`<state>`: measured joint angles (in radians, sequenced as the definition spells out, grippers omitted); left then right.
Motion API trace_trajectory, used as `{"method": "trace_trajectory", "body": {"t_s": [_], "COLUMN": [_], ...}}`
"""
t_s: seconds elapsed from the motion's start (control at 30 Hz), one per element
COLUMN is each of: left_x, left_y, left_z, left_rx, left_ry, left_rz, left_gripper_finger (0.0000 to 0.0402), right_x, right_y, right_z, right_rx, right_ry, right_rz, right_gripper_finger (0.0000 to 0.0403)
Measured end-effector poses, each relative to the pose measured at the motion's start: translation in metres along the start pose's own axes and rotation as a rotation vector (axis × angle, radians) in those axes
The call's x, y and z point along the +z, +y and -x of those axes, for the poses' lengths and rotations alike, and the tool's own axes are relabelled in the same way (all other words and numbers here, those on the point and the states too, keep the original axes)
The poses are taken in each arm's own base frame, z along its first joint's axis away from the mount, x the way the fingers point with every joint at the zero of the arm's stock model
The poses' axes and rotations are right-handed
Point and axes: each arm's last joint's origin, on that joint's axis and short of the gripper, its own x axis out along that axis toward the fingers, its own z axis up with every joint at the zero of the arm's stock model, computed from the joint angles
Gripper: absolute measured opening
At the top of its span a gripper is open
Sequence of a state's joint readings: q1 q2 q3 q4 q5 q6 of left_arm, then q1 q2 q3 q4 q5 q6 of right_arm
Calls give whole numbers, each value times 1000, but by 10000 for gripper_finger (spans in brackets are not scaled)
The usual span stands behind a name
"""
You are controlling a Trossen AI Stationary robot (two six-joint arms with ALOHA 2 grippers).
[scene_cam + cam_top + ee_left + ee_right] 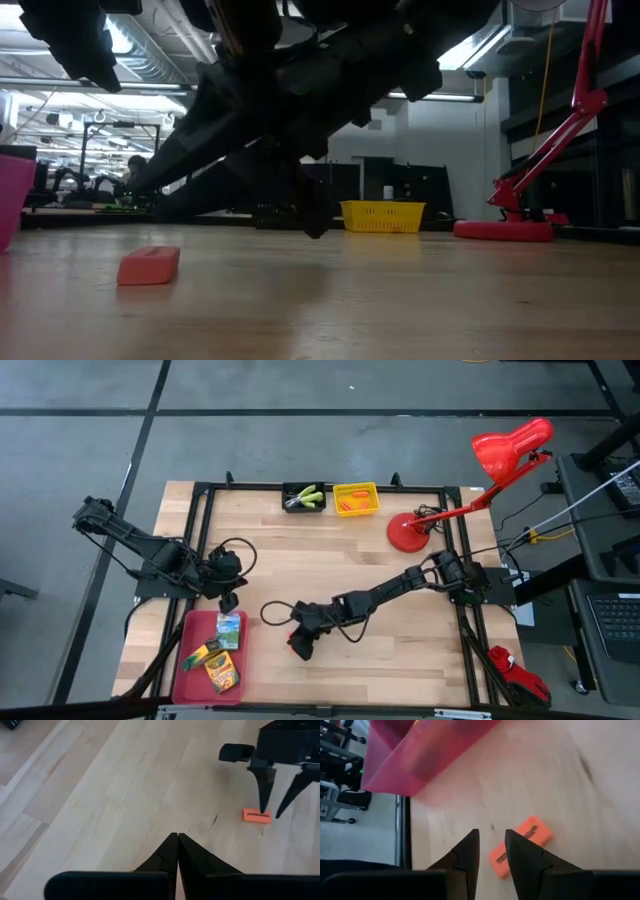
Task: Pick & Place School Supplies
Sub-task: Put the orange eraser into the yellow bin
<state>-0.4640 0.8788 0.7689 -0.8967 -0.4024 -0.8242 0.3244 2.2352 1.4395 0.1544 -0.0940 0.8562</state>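
Note:
An orange piece (pixel 520 847) lies flat on the wooden table, also seen in the left wrist view (pixel 257 815) and the low view (pixel 148 265). My right gripper (pixel 491 845) hovers just above it, open, with nothing between its fingers; in the high view it is at the table's middle front (pixel 300 648). My left gripper (pixel 176 839) is shut and empty, above the far edge of the red tray (pixel 190 670) at the left (pixel 228 600). Three boxes (pixel 218 658) lie in that tray. Green-handled tools (pixel 305 496) lie in the black bin.
The black bin (pixel 290 505) and a yellow bin (pixel 355 488) with orange pieces stand at the table's far edge. A red desk lamp's base (pixel 408 534) sits at the far right. Bare wood lies between the tray and the lamp.

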Motion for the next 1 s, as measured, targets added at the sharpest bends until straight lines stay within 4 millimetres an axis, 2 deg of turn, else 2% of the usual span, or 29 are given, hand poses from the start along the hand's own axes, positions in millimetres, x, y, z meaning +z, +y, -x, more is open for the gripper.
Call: {"method": "trace_trajectory", "body": {"t_s": [0.47, 0.77, 1.0], "left_x": [0, 1, 1], "left_y": [0, 0, 0], "left_z": [0, 0, 0], "left_rx": [11, 16, 17], "left_ry": [-13, -19, -20], "left_rz": [1, -8, -10], "left_gripper_finger": [6, 6, 6], "right_x": [-8, -33, -25], "right_y": [-1, -16, -9], "right_z": [-1, 2, 11], "right_rx": [-37, -70, -27], "right_ry": [38, 44, -7], "right_rz": [-21, -105, -47], "right_gripper_finger": [98, 98, 98]}}
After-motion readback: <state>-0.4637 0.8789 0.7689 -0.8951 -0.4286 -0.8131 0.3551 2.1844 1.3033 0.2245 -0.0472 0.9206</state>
